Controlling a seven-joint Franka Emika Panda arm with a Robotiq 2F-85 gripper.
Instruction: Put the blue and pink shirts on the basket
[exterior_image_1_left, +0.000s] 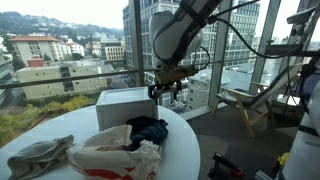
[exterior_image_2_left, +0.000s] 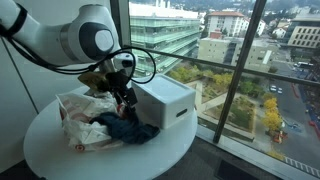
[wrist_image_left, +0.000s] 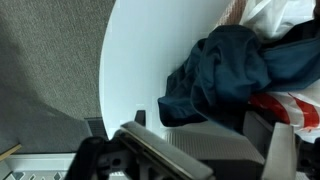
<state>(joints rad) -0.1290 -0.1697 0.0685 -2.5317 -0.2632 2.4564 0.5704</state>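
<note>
A dark blue shirt (exterior_image_1_left: 148, 130) (exterior_image_2_left: 125, 128) lies crumpled on the round white table (exterior_image_1_left: 60, 128), partly on a white and red plastic bag (exterior_image_1_left: 115, 150) (exterior_image_2_left: 78, 112). No clearly pink shirt shows. A white box-shaped container (exterior_image_1_left: 125, 103) (exterior_image_2_left: 165, 100) stands at the table's edge beside the pile. My gripper (exterior_image_1_left: 168, 92) (exterior_image_2_left: 122, 95) hangs well above the blue shirt, next to the box. In the wrist view the gripper (wrist_image_left: 200, 125) is open and empty, with the blue shirt (wrist_image_left: 225, 65) beyond its fingers.
A grey cloth (exterior_image_1_left: 40, 155) lies at the table's near edge. Floor-to-ceiling windows (exterior_image_2_left: 240, 80) run close behind the table. A wooden chair (exterior_image_1_left: 245, 105) and dark equipment stand on the floor beyond the table. The table's rim (wrist_image_left: 110, 70) drops to grey carpet.
</note>
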